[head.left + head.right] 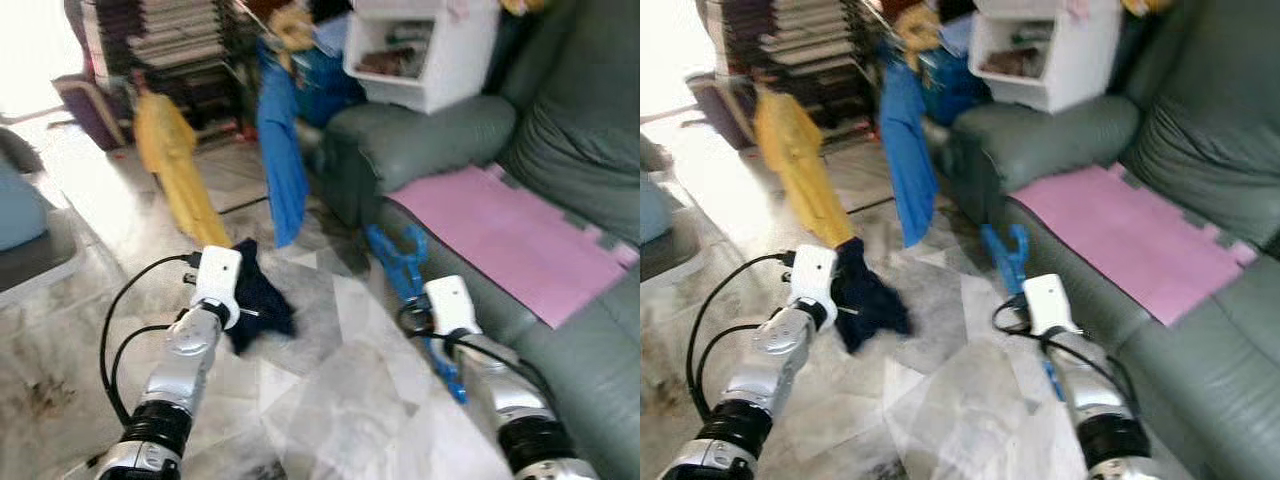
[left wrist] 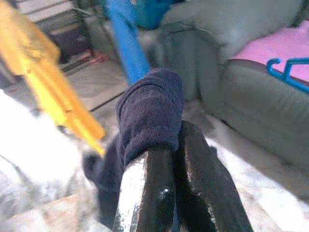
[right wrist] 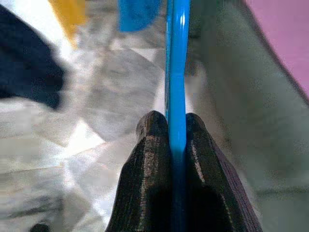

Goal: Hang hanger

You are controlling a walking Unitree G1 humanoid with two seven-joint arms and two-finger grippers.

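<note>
The right gripper (image 3: 176, 133) is closed on the thin blue plastic hanger (image 1: 400, 262), both fingers pinching one flat bar, with the hanger held above the tiled floor (image 1: 340, 380) just beside the front of the grey-green sofa (image 1: 560, 340). The hanger appears light, rigid and smooth, so it may pivot or slip in a two-point pinch; a hold on a straight bar, leaving the hook free, suits hanging. The left gripper (image 2: 169, 159) is closed on a soft, limp dark navy knitted garment (image 2: 149, 116), which drapes below the fingers.
</note>
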